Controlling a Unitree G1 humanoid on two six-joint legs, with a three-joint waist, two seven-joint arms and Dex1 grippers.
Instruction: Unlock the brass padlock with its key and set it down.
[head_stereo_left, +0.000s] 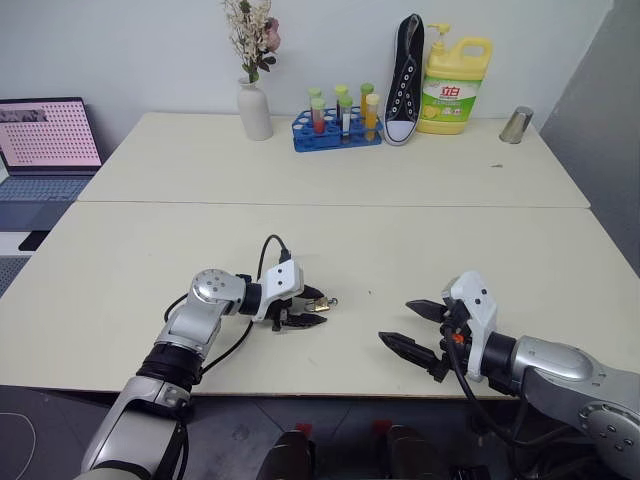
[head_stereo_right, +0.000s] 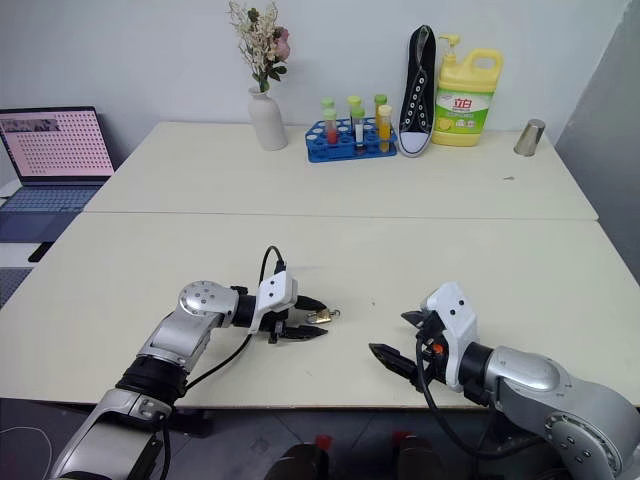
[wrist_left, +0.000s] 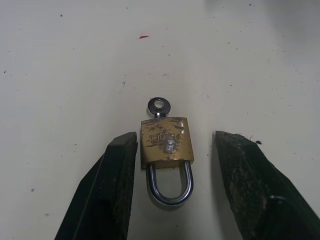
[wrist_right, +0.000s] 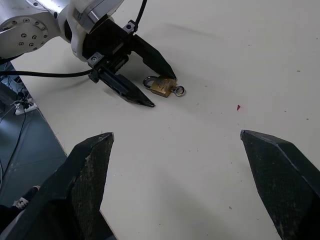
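Left wrist view: brass padlock (wrist_left: 166, 142) flat on cream table (wrist_left: 60, 75), shackle toward the camera, key (wrist_left: 158, 106) seated in the keyhole at the far end of the body. Black fingers (wrist_left: 112, 170) of left gripper (head_stereo_left: 307, 311) apart, one on each side of the brass body, neither pad touching it; probably staged this way to pinch the body and hold it fixed while the key is turned. Stamped lettering on the brass face worn and unreadable.

Left eye view, left to right: laptop (head_stereo_left: 45, 140) open at the table edge, screen text too small to read; white vase (head_stereo_left: 254, 108) with dried flowers; blue rack of tubes (head_stereo_left: 338, 128); black sneaker (head_stereo_left: 405, 80) propped upright against the wall; yellow detergent jug (head_stereo_left: 455, 85) with a green-and-white label, characters not legible; metal cup (head_stereo_left: 517, 124). All parked along the back, well apart from the padlock.

Right gripper (head_stereo_left: 420, 328) at the near right, fingers wide apart and holding nothing, aimed toward the padlock; likely waiting to take the key.
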